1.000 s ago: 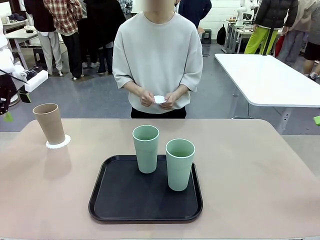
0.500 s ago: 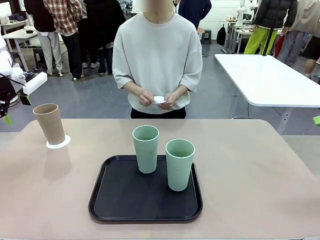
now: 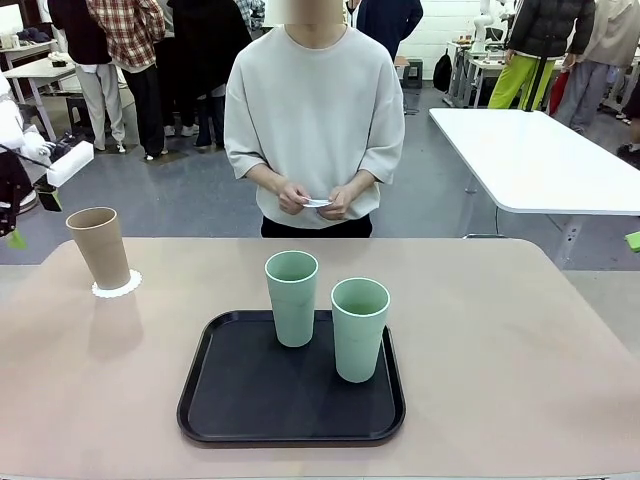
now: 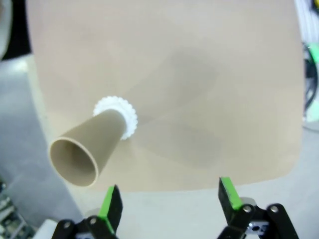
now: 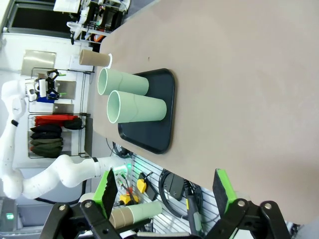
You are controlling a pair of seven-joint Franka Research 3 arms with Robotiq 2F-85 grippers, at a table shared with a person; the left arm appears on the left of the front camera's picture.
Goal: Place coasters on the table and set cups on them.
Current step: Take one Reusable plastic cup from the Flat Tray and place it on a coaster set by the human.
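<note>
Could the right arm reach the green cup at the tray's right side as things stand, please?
Probably yes: the right gripper hangs open beyond the edge of the table, and nothing stands between it and that green cup on the black tray.

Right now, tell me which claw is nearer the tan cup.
Left. The left claw hangs open just off the table edge, close to the tan cup on its coaster. The right claw sits off the opposite side, with the black tray and both green cups between.
</note>
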